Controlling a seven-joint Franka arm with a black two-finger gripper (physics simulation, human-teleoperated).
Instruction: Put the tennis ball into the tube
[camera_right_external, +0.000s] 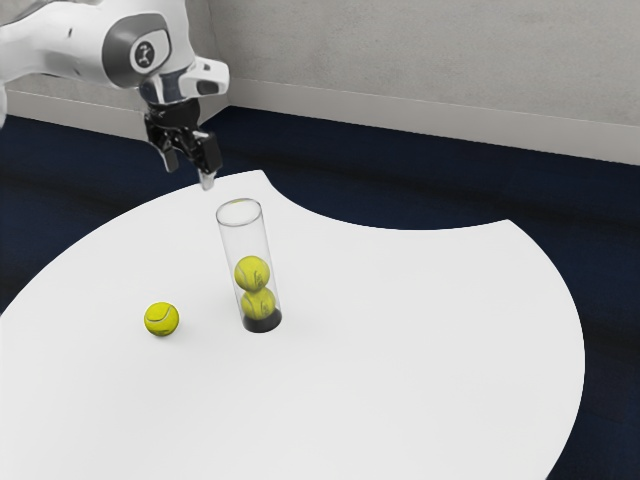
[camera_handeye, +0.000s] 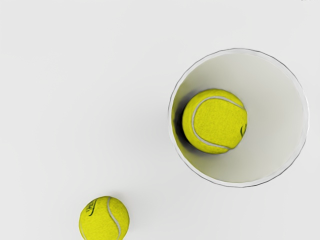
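Step in hand, as you'd judge it: the approach, ahead of the pick. The hand (camera_right_external: 189, 172) is up in the air, at about 11 o'clock from the mouth of the tube (camera_right_external: 245, 235) in the exterior view. Fingers apart, open, nothing between them. Loose tennis ball (camera_right_external: 162, 319) sits on the worktop (camera_right_external: 400, 350), at 9 o'clock from the tube's foot, same view, well apart from it. Tube upright, clear-walled, open at the top, dark at the base. Two stacked balls inside: upper ball (camera_right_external: 252, 273) resting on lower ball (camera_right_external: 259, 304). Room above looks enough for a third.

Next move, your call: bring the hand over the loose ball, then straight down with fingers either side, and close on its middle. Watch for a glancing touch; round thing, likely to roll. Keep clear of the tube on the way; tall and narrow, it could tip. Afterwards lift above the rim, centre, release.
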